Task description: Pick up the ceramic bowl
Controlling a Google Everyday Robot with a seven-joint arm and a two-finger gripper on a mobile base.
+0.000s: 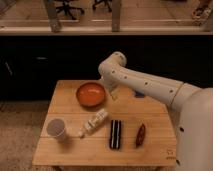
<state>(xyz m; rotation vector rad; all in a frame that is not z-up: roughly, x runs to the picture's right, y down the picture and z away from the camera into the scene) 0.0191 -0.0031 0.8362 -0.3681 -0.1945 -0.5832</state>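
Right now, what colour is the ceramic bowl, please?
The ceramic bowl is orange-brown, camera view; the gripper hangs beside it.

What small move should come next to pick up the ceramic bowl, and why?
Probably ease the gripper sideways and down onto the right rim of the bowl: it hangs beside that rim, and the bowl rests untouched on the table.
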